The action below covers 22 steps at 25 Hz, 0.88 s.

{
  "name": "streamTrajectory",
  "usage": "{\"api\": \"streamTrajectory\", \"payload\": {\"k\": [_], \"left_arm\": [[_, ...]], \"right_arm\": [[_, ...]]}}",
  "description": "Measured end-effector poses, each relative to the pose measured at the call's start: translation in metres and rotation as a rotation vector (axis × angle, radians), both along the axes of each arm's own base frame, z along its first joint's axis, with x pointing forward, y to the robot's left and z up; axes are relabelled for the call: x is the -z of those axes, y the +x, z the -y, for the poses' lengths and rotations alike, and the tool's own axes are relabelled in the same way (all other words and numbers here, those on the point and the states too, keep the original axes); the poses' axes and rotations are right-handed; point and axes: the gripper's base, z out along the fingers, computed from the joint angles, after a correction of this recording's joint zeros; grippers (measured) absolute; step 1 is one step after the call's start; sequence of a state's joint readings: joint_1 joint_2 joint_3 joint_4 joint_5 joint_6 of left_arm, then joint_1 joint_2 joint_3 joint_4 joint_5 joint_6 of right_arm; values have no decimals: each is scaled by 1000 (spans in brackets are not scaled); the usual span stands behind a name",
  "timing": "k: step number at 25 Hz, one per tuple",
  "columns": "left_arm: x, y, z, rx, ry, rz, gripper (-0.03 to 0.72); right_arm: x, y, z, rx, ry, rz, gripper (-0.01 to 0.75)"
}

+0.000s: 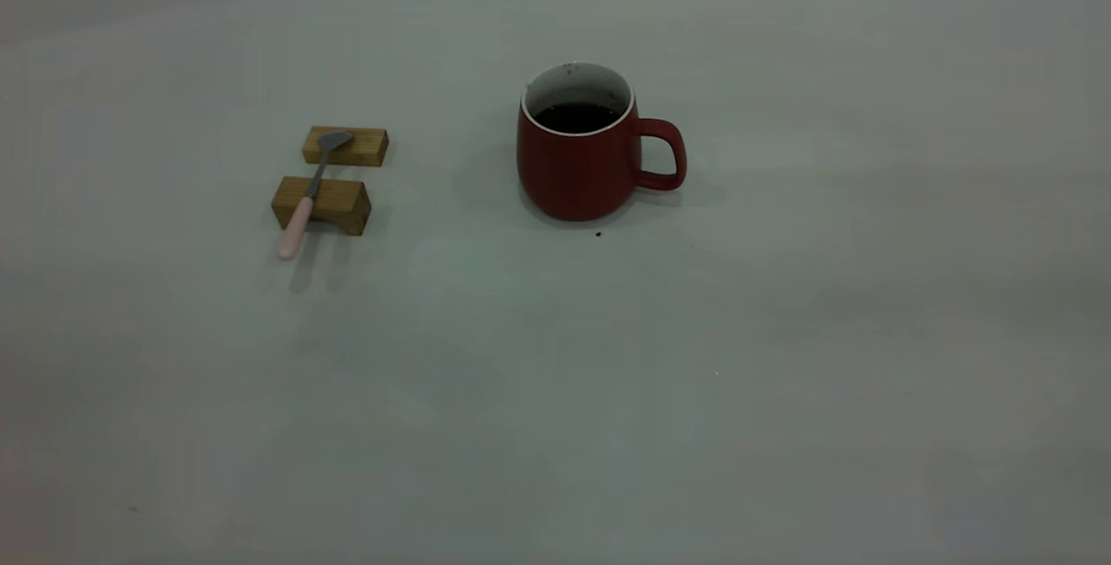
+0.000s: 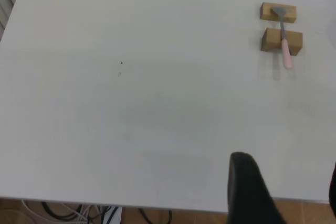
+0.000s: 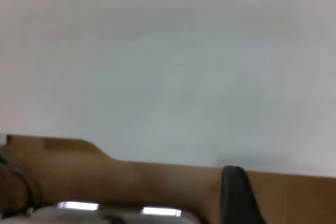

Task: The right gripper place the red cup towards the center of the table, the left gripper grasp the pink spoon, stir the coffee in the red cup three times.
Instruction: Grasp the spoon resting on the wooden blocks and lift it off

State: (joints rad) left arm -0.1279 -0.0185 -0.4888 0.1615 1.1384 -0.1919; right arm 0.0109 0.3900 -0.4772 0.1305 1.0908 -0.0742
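The red cup (image 1: 577, 166) stands upright near the middle of the table (image 1: 555, 391), its handle pointing right. Dark coffee (image 1: 575, 118) fills it partway. Left of it, the pink spoon (image 1: 311, 192) lies across two wooden blocks, its pink handle sticking out over the nearer one; in the left wrist view the spoon (image 2: 284, 40) is far off. Neither arm shows in the exterior view. My left gripper (image 2: 289, 192) hangs open over the table's near edge, holding nothing. Of my right gripper (image 3: 286, 195) one dark finger (image 3: 236, 198) shows at the table's edge, with an open gap beside it.
The two tan wooden blocks (image 1: 345, 146) (image 1: 321, 203) sit one behind the other under the spoon. A dark speck (image 1: 598, 234) lies in front of the cup. Cables (image 2: 79, 214) hang below the table's edge. Brown floor (image 3: 157, 187) shows beyond the edge.
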Motion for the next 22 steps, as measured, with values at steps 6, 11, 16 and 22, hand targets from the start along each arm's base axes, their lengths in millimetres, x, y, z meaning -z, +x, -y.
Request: {"api": "streamTrajectory", "payload": {"k": [6,11,16,22], "left_arm": [[0,0,0,0,0,0,445],[0,0,0,0,0,0,445],[0,0,0,0,0,0,445],[0,0,0,0,0,0,445]], "right_arm": [[-3,-24,1,5,5,135,481],[-4,-40,1,-35,15,235,481],[-4,-53,2,-19,19,320,481],[-4,-54,2,11,12,326,481]]}}
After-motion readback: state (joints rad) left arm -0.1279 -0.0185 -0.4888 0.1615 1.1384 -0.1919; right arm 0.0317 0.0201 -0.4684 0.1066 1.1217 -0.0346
